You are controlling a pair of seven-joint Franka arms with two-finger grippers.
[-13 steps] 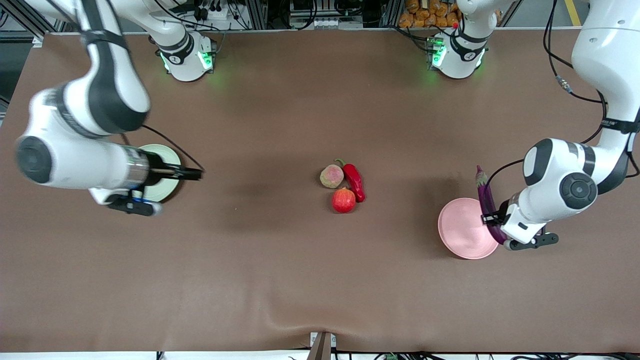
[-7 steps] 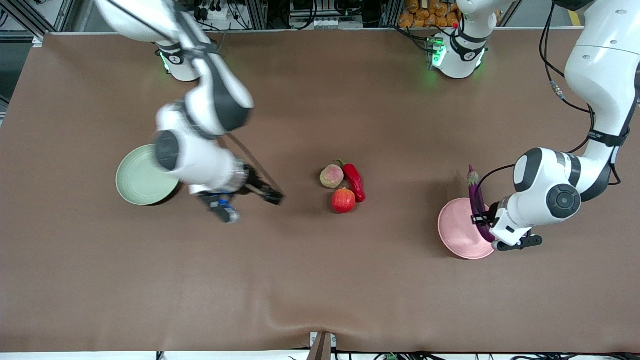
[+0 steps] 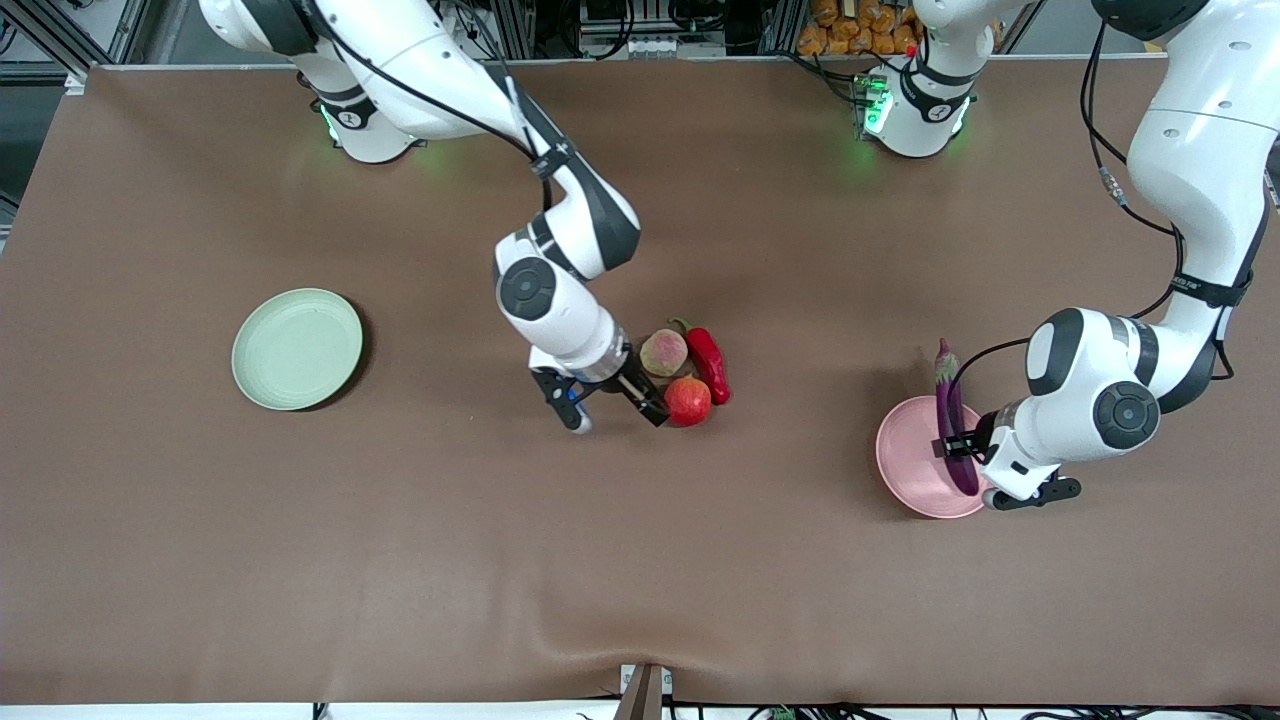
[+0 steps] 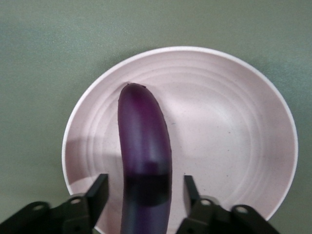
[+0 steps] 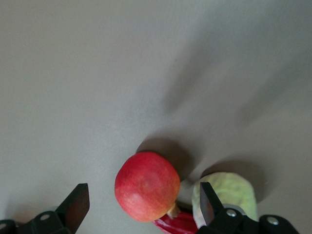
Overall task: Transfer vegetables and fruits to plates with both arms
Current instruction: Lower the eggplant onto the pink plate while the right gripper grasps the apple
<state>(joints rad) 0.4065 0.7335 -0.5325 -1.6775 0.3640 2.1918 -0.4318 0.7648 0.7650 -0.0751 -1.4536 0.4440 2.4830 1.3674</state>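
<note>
The purple eggplant (image 3: 950, 430) lies across the pink plate (image 3: 912, 455), its cap end past the rim. My left gripper (image 3: 962, 447) is open around its lower part; in the left wrist view the fingers (image 4: 99, 194) stand clear of the eggplant (image 4: 144, 146) over the plate (image 4: 229, 122). My right gripper (image 3: 648, 400) is open at the red pomegranate (image 3: 688, 400). In the right wrist view (image 5: 142, 207) the pomegranate (image 5: 147, 185) sits between its spread fingers. The peach (image 3: 663, 352) and red chili (image 3: 708, 362) touch the pomegranate. The green plate (image 3: 296, 348) is empty.
The brown table mat (image 3: 640, 560) has a raised fold near the edge closest to the camera. The arms' green-lit bases (image 3: 370, 115) stand along the top edge. Open mat lies between the fruit pile and each plate.
My right arm has swung from over the green plate across to the fruit pile. My left gripper has lowered the eggplant onto the pink plate.
</note>
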